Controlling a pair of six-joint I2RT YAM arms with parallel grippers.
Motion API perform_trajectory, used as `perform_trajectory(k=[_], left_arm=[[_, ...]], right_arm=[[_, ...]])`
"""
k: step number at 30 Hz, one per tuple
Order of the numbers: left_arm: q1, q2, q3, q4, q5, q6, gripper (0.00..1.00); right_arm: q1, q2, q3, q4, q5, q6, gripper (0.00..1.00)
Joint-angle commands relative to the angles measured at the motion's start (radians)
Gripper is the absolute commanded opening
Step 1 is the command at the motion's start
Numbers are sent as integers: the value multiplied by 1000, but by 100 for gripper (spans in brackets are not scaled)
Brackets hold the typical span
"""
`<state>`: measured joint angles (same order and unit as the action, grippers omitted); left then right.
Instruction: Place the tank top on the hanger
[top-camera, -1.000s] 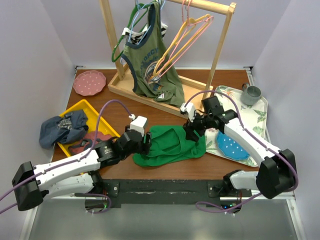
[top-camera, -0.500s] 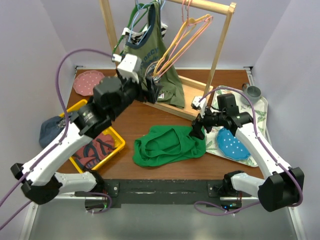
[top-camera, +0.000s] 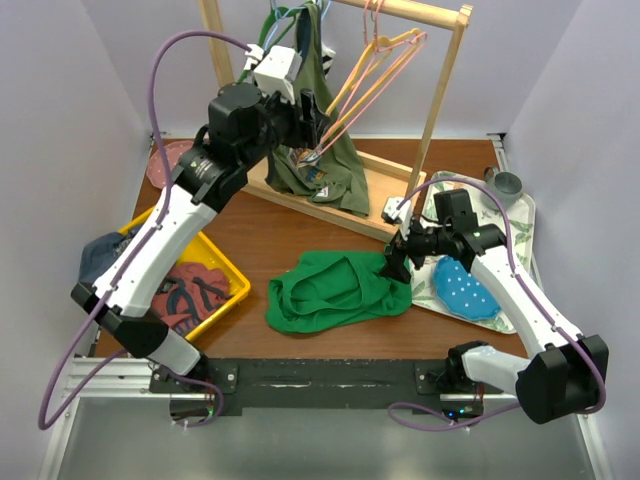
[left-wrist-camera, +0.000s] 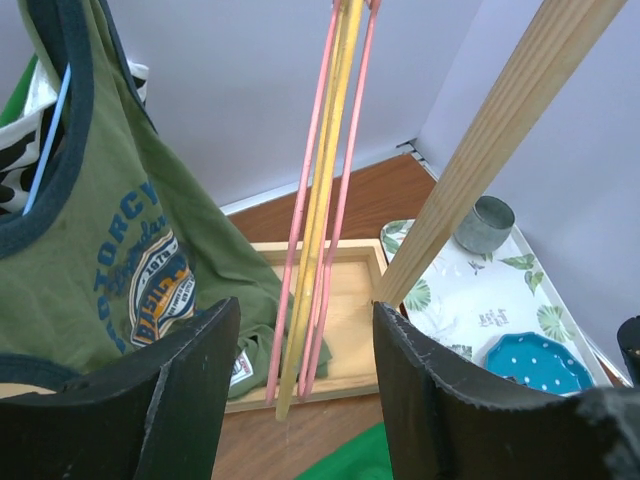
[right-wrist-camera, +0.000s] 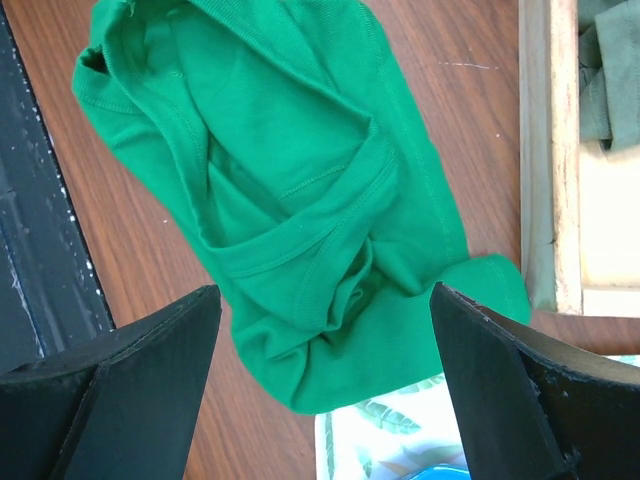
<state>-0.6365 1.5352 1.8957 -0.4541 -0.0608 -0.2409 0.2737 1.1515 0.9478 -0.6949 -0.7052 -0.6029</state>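
At nine o'clock on the table (top-camera: 290, 228), a yellow bin (top-camera: 228, 278) of dark clothes is passed over, untouched. Next along, the left arm is reared toward twelve o'clock, where the wooden rack (top-camera: 443, 95) stands. The left gripper (left-wrist-camera: 302, 330) is presented to the hanging wires, with the olive top (left-wrist-camera: 130, 260) draped at its ten o'clock.

The jaws are parted, roughly half spread. The hanger (left-wrist-camera: 316, 200) is framed between them, bundled tight against the pink hangers (left-wrist-camera: 347, 150). No pad is seen on any wire, so nothing is gripped. This is judged a line-up, since the yellow wire has to be singled out from the pink ones pressed beside it.

At six o'clock from the rack, the tank top (top-camera: 340, 290) is left crumpled on the table, well apart from the hanger. Over its three o'clock edge the right gripper (right-wrist-camera: 325, 300) is hung with jaws spread wide and empty, and no fabric is pinched. It is probably kept there so the cloth can be lifted once the hanger is brought down.

At three o'clock, a floral tray (top-camera: 520, 215) with a blue plate (top-camera: 462, 292) and a cup (top-camera: 500, 188) is left alone.
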Motion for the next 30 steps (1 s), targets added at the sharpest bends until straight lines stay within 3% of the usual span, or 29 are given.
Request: perform_trajectory(k=[1,10,13,17,20,30], left_arm=[[26,37,71,-9,91,15,58],[29,69,80,-17,104,35,48],[29,82,82,-28,66,63,38],[29,106,95,-47,67,75,14],[29,121,111,-57,98,78,9],[28,158,144,-77,125,92,15]], right_arm=[[-2,-13,16,-12,-42,-31,90],[-2,-6,16,-18,-50,-35,90],[-2,-4,19,-20,-51,-37,90],[-2,1,19,-20,-50,-37,90],[-2,2,19,-20,-48,-37,90],[-1,11,19,-23,-47,-37,90]])
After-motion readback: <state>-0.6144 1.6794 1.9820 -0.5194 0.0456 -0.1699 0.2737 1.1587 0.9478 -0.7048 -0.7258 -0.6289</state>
